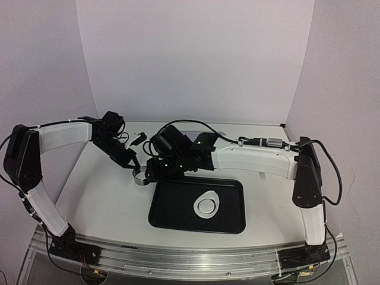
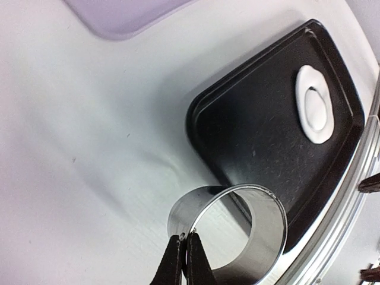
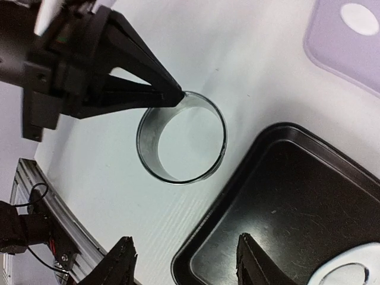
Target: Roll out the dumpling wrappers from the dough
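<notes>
A small metal ring cutter [image 2: 267, 231] is just left of the black tray [image 2: 261, 136]. My left gripper [image 2: 185, 240] is shut on its rim, one finger inside the wall and one outside. This also shows in the right wrist view, with the left gripper [image 3: 175, 95] on the ring cutter [image 3: 148, 142]. My right gripper [image 3: 184, 249] is open and empty, above the tray's corner [image 3: 285, 225] beside the ring. White dough [image 1: 207, 205] with a round cut in its middle lies in the tray. One round white wrapper [image 3: 360, 18] lies on a purple mat [image 3: 338, 53].
The purple mat [image 2: 124, 15] lies on the white table beyond the tray. In the top view both arms meet over the table's middle, with the left gripper [image 1: 135, 168] and the right gripper [image 1: 153, 172] close together. An aluminium rail [image 1: 178, 258] runs along the near edge.
</notes>
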Tool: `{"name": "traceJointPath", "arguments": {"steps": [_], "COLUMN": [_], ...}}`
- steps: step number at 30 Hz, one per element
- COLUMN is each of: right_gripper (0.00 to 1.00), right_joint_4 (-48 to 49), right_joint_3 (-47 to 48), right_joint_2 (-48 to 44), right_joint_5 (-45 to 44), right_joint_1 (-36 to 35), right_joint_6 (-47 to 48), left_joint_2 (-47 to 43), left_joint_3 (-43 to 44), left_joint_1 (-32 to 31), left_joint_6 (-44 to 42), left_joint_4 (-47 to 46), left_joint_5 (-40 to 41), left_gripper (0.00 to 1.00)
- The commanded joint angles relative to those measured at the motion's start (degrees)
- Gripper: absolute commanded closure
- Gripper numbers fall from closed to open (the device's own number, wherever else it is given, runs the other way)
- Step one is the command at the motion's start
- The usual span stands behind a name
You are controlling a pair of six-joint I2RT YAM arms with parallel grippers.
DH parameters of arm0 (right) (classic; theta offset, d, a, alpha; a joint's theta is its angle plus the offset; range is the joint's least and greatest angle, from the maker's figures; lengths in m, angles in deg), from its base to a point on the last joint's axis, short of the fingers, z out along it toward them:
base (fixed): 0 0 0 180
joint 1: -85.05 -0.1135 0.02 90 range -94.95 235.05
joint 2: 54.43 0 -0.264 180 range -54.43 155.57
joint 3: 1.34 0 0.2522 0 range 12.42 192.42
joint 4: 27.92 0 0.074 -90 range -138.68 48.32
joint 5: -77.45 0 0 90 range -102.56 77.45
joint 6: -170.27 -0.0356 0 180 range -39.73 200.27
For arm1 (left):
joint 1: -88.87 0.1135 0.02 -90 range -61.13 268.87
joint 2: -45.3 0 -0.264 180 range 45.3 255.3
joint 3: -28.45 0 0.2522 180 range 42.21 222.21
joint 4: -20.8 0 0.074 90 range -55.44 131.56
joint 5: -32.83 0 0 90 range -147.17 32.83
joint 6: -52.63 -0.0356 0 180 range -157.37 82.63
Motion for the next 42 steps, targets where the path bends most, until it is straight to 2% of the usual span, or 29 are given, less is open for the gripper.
{"name": "traceJointPath", "arguments": {"steps": [1,7,12,16,23,31,34,38,42], "right_gripper": [0.42,0.35,0.3,0.18,0.15,0.09,0.06,0.05,0.05], "right_joint_4": [1.4,1.5,1.4,-1.1,-17.0,-34.6,-39.4,-44.6,-45.0], "right_joint_3": [6.6,3.1,-6.5,-15.9,-22.7,-26.4,-26.2,-23.0,-17.9], "right_joint_2": [1.5,-3.0,-11.4,-19.9,-30.3,-39.0,-39.0,-32.3,-23.6], "right_joint_5": [3.5,0.9,-4.5,-8.5,-14.1,-12.9,-7.6,-2.1,1.7], "right_joint_1": [0.4,0.4,0.9,3.4,9.6,21.7,30.0,39.1,45.9], "right_joint_6": [3.0,3.0,0.8,-4.3,-8.4,-6.0,-0.9,9.0,17.9], "left_joint_2": [-5.0,-3.3,-2.5,-1.6,-1.1,-6.8,-9.9,-10.5,-4.4], "left_joint_3": [-6.8,-13.8,-17.3,-19.3,-19.9,-17.5,-14.3,-6.8,2.1], "left_joint_1": [4.8,12.6,13.2,13.1,13.2,13.2,13.2,12.6,5.7], "left_joint_6": [-2.3,-3.8,-4.4,-4.9,-4.4,-4.8,-6.1,-8.8,-14.4], "left_joint_4": [-3.8,-11.8,-17.0,-18.8,-19.5,-15.3,-12.3,-7.9,-0.2], "left_joint_5": [2.9,5.3,4.8,5.0,3.9,4.2,4.4,1.3,2.6], "left_gripper": [1.0,1.0,1.0,0.98,0.82,0.58,0.49,0.43,0.37]}}
